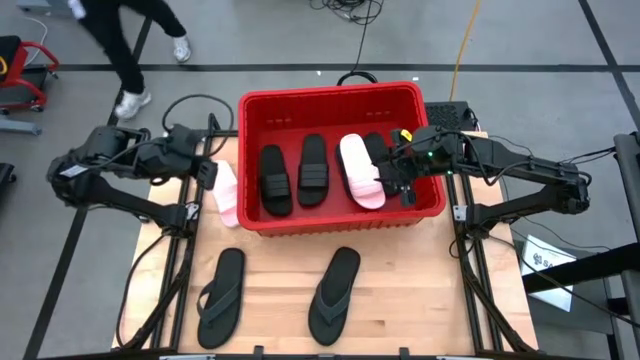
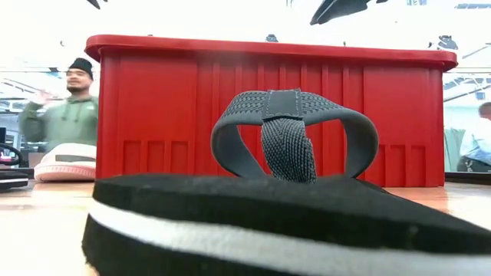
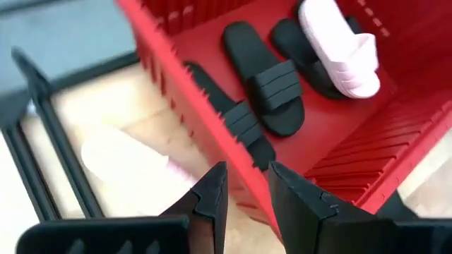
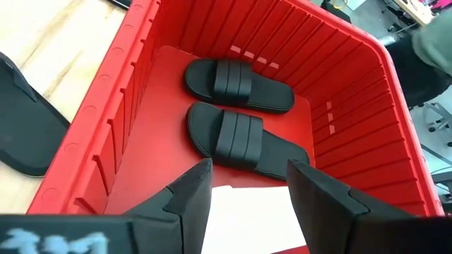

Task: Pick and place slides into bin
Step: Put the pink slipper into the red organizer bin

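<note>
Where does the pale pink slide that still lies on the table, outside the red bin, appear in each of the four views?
High view: the pale pink slide lies at the red bin's left wall, under the left end effector.
Low view: far left, beside the bin.
Left wrist view: just beyond the fingertips, outside the bin wall.
Right wrist view: not in it.
Shared landmark: the red bin.
</note>
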{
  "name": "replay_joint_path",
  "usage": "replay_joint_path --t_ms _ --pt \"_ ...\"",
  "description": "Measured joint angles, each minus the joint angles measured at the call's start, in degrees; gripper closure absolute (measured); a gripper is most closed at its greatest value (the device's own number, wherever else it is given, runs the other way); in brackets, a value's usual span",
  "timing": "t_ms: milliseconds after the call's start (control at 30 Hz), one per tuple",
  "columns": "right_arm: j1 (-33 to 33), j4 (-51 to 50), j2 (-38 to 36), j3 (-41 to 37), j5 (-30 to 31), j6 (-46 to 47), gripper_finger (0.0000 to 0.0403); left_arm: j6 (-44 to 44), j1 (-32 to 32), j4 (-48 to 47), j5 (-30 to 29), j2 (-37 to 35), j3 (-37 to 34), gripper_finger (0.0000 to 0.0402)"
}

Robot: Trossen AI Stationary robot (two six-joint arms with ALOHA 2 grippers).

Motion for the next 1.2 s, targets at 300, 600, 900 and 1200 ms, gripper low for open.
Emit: replay_joint_path --t_ms 300,600,900,1200 --pt "0.00 0.04 0.00 0.00 0.00 0.00 0.0229 -10.00 5.31 0.03 4.70 -6.65 -12.61 0.0304" --pt "0.00 0.09 0.02 0.00 0.00 0.02 0.0228 -14.11 13.49 -0.01 9.76 -11.57 -24.77 0.0304" --pt "0.00 0.31 0.02 0.00 0.00 0.02 0.0230 -13.55 18.23 0.04 13.06 -12.20 -30.58 0.0304" --pt "0.00 0.55 0.02 0.00 0.00 0.02 0.0233 -9.60 18.85 0.12 16.39 -10.37 -30.80 0.0302"
